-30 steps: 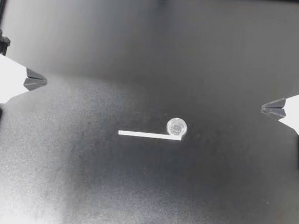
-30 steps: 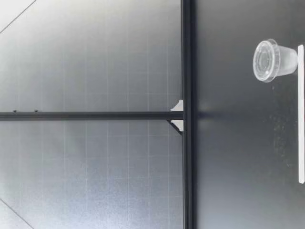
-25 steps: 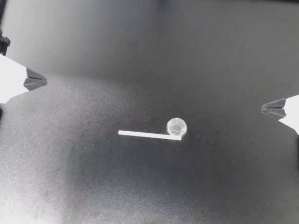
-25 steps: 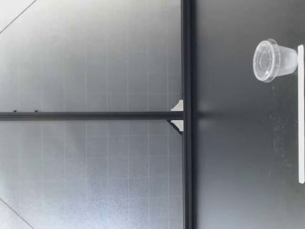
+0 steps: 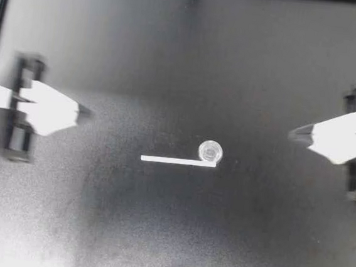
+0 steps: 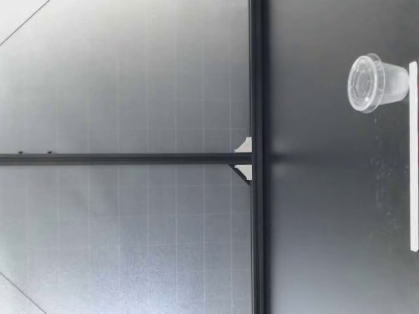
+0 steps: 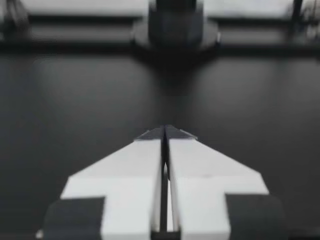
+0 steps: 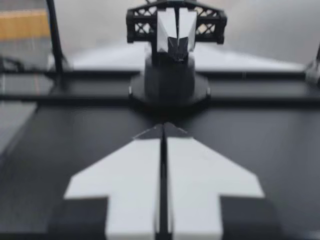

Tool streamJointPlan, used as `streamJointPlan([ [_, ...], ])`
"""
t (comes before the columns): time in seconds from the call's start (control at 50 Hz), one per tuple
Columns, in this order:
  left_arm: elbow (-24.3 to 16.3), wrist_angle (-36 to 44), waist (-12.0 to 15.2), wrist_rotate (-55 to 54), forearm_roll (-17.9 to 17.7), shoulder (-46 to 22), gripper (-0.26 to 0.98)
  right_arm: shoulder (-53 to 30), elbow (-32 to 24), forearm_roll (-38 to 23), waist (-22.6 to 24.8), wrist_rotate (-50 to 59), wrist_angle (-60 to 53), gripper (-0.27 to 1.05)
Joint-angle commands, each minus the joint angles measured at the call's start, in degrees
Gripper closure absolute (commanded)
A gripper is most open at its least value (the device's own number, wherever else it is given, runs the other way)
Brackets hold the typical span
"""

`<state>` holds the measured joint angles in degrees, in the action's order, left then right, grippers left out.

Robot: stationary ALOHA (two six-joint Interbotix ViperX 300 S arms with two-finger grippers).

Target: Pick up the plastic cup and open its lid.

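A small clear plastic cup [image 5: 210,151] with its lid on stands upright near the middle of the black table, touching the end of a white strip [image 5: 178,161]. The low view shows the cup [image 6: 378,82] upright beside that strip [image 6: 413,157], lid on top. My left gripper [image 5: 87,110] is shut and empty, far to the cup's left. My right gripper [image 5: 293,132] is shut and empty, well to the cup's right. Both wrist views show shut fingers, left gripper [image 7: 164,131] and right gripper [image 8: 163,128], with nothing between them. The cup appears in neither wrist view.
The black table [image 5: 185,58] is bounded by a dark frame [image 6: 256,157] at its far edge. In the right wrist view my left arm [image 8: 172,50] faces me across the table. No other objects lie on the surface.
Both arms have moved inward toward the table's middle, the left one farther than the right. The cup and strip have not moved.
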<state>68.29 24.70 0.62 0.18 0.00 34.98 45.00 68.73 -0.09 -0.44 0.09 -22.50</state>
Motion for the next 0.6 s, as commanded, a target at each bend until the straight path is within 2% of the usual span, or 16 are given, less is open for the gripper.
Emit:
streamJointPlan([
  [0.0,-2.55,1.76,0.18,0.0,0.09,-5.27,0.88,-4.22,-1.05,0.35,-0.18,0.09,-0.7,0.95],
  [0.16,-6.94,2.02,0.26,-0.35,0.0,-15.56,0.85,-10.72,-2.29,0.7,-0.18,0.09,-0.97,0.95],
  [0.28,-10.28,1.93,0.44,-0.35,-0.09,-21.71,0.77,-13.97,-2.99,0.7,-0.18,0.09,-0.97,0.95],
  [0.34,-11.78,1.67,0.44,-0.35,-0.09,-24.17,0.69,-15.29,-3.16,0.7,-0.18,0.09,-0.97,0.95],
  [0.42,-13.27,1.23,0.44,-0.44,-0.09,-26.98,0.53,-17.05,-3.6,0.79,-0.18,0.09,-0.97,0.95],
  [0.5,-15.29,0.53,0.53,-0.53,-0.09,-30.06,0.31,-18.9,-4.39,0.88,-0.18,0.09,-0.97,0.95],
  [0.58,-17.4,-0.26,0.35,-0.18,-0.09,-33.05,0.19,-21.09,-5.1,0.79,-0.53,0.09,-0.97,0.95],
])
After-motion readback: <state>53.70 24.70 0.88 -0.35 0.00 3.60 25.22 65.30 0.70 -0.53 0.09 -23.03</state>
